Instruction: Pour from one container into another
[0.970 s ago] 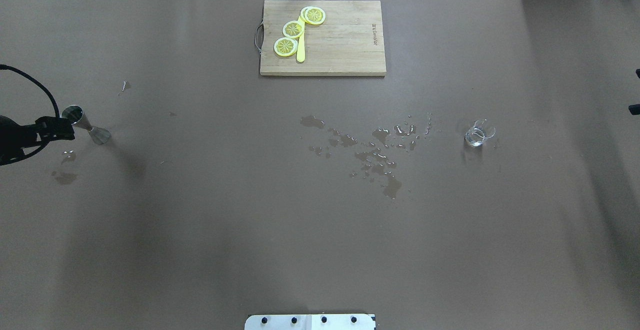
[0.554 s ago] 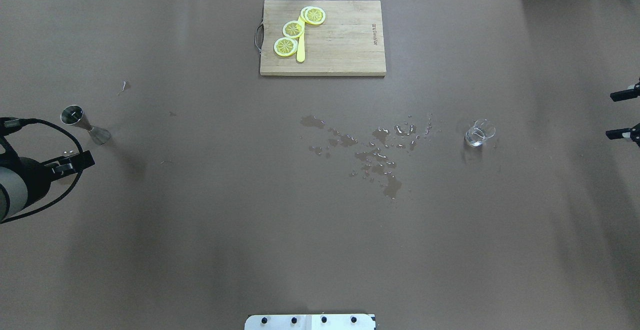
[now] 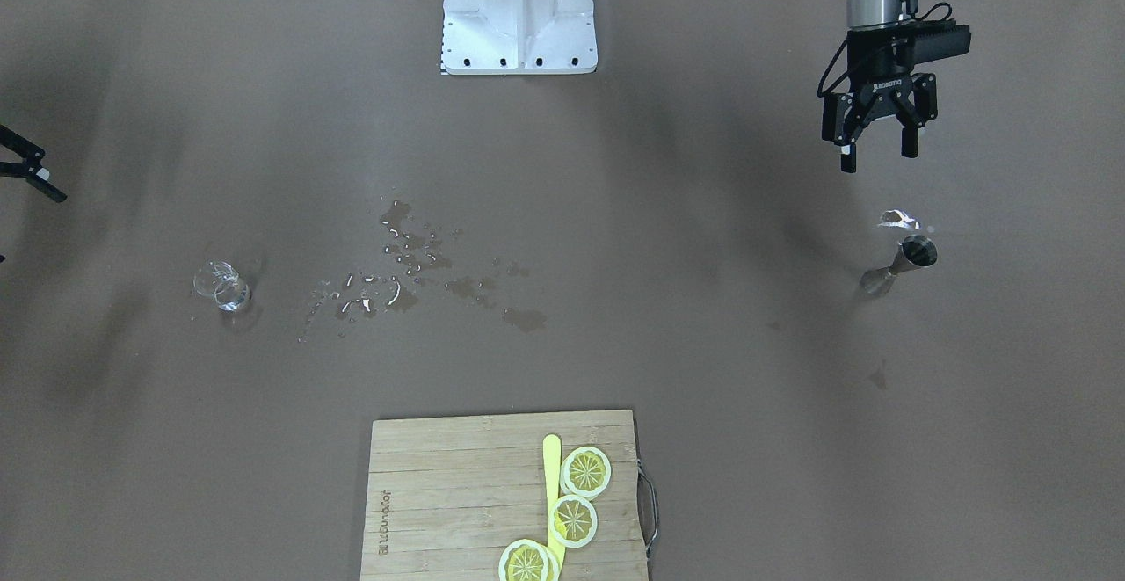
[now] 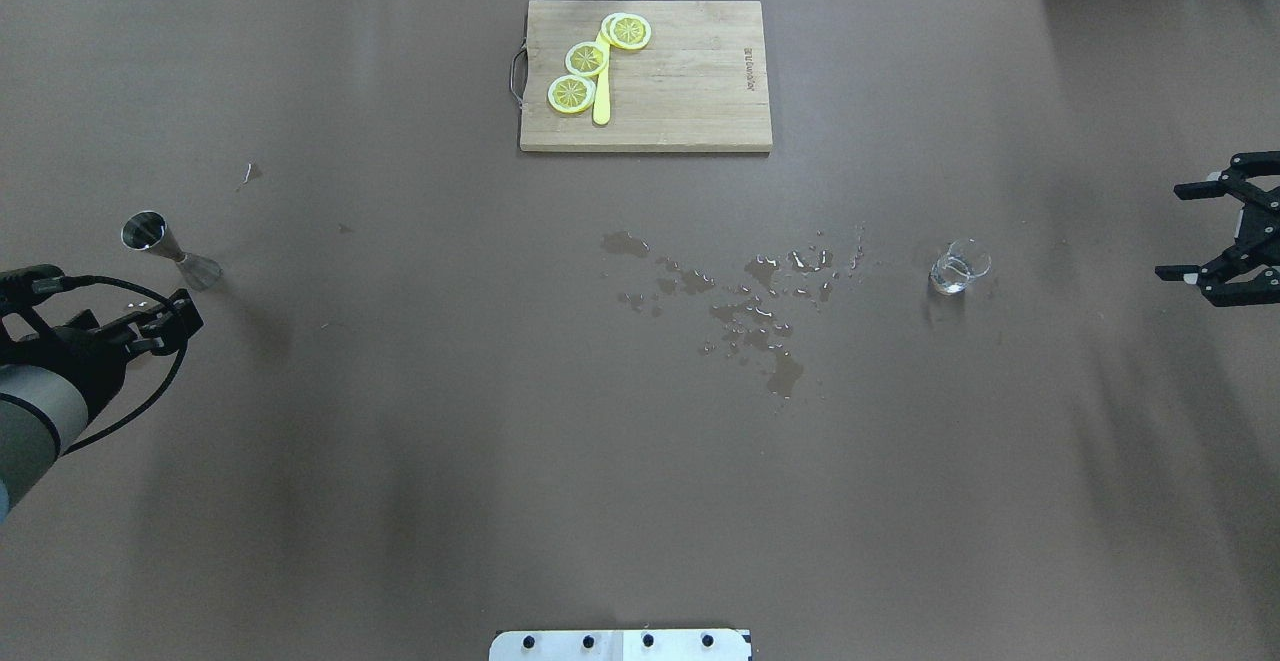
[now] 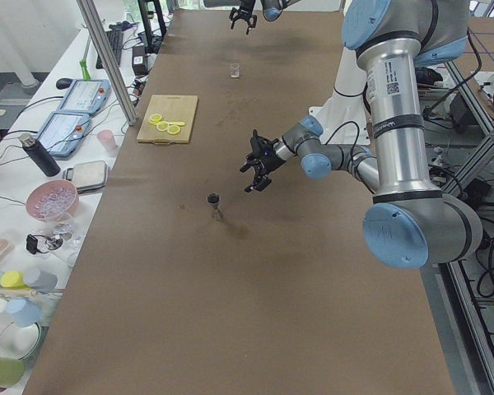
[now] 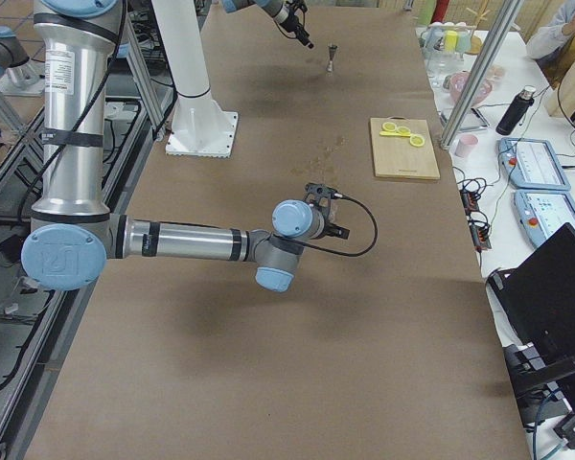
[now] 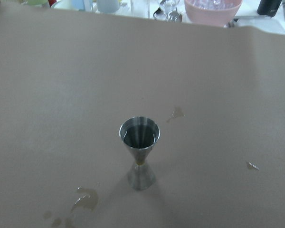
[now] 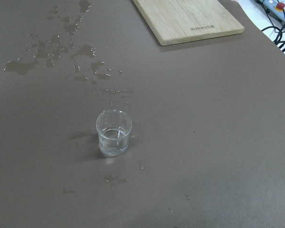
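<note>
A steel jigger (image 4: pixel 170 251) stands upright at the table's left end, with liquid in its top cup (image 7: pixel 139 133). My left gripper (image 4: pixel 172 324) hangs open and empty just on the near side of the jigger (image 3: pixel 902 264), apart from it, its fingers (image 3: pixel 846 159) spread. A small clear glass (image 4: pixel 958 268) holding a little water stands right of centre (image 8: pixel 114 134). My right gripper (image 4: pixel 1172 231) is open and empty, well to the right of the glass and facing it.
Spilled water (image 4: pixel 750 311) spreads over the brown table between centre and the glass. A wooden cutting board (image 4: pixel 690 81) with lemon slices and a yellow knife lies at the far middle. Small wet patches (image 7: pixel 83 202) lie beside the jigger.
My left gripper has come down a little near the jigger. My right gripper has come in from the right edge, open, toward the glass.
</note>
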